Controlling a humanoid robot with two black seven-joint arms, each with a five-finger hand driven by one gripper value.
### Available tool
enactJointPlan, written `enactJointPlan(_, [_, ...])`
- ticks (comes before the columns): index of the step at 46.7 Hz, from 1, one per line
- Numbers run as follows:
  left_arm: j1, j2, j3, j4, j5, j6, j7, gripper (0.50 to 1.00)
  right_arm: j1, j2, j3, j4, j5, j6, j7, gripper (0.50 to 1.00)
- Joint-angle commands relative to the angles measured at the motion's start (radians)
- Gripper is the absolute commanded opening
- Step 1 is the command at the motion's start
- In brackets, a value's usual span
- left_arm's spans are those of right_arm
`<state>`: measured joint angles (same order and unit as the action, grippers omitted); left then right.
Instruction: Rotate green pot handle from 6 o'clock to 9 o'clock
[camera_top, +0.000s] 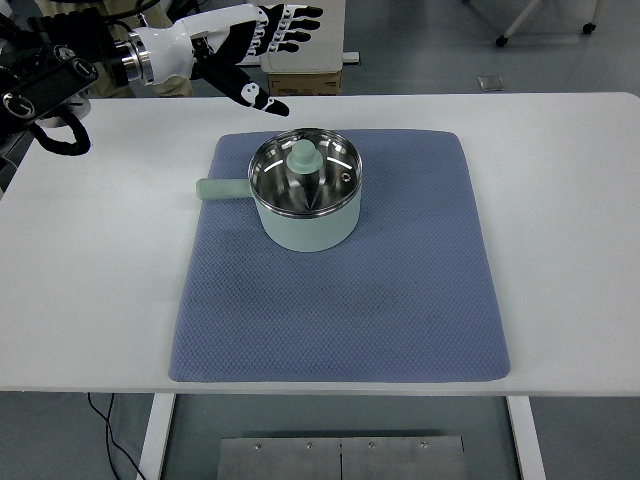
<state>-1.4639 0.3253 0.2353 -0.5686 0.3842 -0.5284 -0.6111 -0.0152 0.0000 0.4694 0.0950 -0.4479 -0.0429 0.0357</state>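
A pale green pot (305, 205) with a glass lid and a green knob (302, 155) stands on the blue mat (340, 300), toward its upper left. Its handle (222, 188) points straight left, at about 9 o'clock. My left hand (262, 45) hovers above the table's far left edge, well clear of the pot, with its white and black fingers spread and holding nothing. The left arm comes in from the upper left corner. No right arm shows.
The mat lies on a white table (560, 200). A cardboard box (305, 80) sits behind the table's far edge, under the hand. Black cabling hangs at the far left (55, 135). Below the table's near edge is a metal plate (340, 458).
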Motion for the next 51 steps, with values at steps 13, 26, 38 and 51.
enactJointPlan(13, [0.126, -0.005, -0.002, 0.004, -0.29, 0.08, 0.0, 1.0, 0.0, 0.0, 0.0, 0.002, 0.0, 0.0, 0.0, 1.0])
enactJointPlan(26, [0.209, -0.008, -0.004, 0.004, -0.493, 0.182, 0.0, 1.0, 0.0, 0.0, 0.0, 0.0, 0.0, 0.0, 0.0, 1.0])
enactJointPlan(38, [0.284, -0.032, -0.017, 0.003, -0.633, 0.277, 0.071, 1.0, 0.0, 0.0, 0.0, 0.0, 0.0, 0.0, 0.001, 1.0])
enactJointPlan(51, [0.352, -0.086, -0.102, 0.004, -0.674, 0.338, 0.074, 1.0, 0.0, 0.0, 0.0, 0.0, 0.0, 0.0, 0.0, 1.0])
